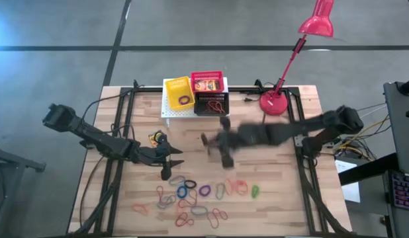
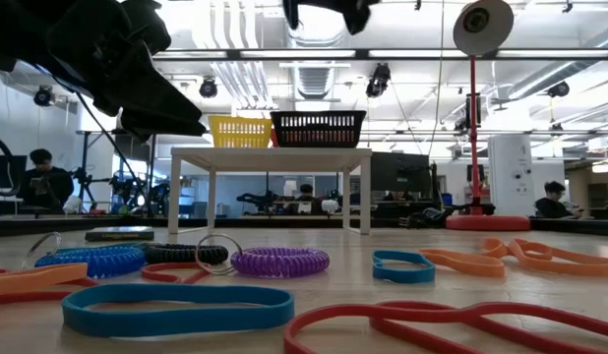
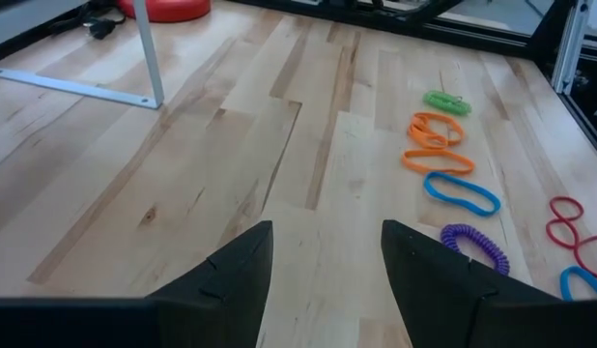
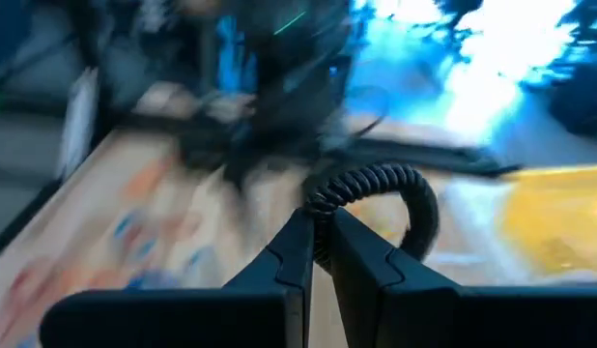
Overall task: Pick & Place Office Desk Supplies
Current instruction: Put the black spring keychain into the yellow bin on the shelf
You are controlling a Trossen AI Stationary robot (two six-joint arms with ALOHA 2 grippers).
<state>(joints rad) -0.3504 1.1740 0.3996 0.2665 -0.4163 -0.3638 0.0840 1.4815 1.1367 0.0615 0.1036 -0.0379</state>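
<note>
Right gripper (image 4: 318,242) is clamped tight on a black coiled loop (image 4: 381,188), fingers pinched together with the coil arching up just beyond the tips. In the high view that gripper (image 1: 214,142) is carrying it above mid-table, blurred with motion. Just past it, on the white riser at the table's far edge, sit the yellow basket (image 1: 179,94), the red basket (image 1: 208,82) and the black basket (image 1: 210,104). I'd say the drop goes there.

Nearer the front edge from that gripper, the rest of the loops (image 1: 194,197) lie scattered flat on the wood: red, orange, blue, purple, green.

Left gripper (image 3: 326,253) hovers low, jaws half open and empty, bare table between the fingers. Just ahead of it lie a purple coil (image 3: 475,246), a blue band (image 3: 461,191) and orange bands (image 3: 439,145). A small crayon box (image 1: 155,137) sits just beside that gripper in the high view.

These loops look feather-light, soft and springy. They'll sag and may snag on the basket mesh. Best hold, by my read: pinch one strand across its thickness at the rim of the loop, where it lifts clear of its neighbours.
</note>
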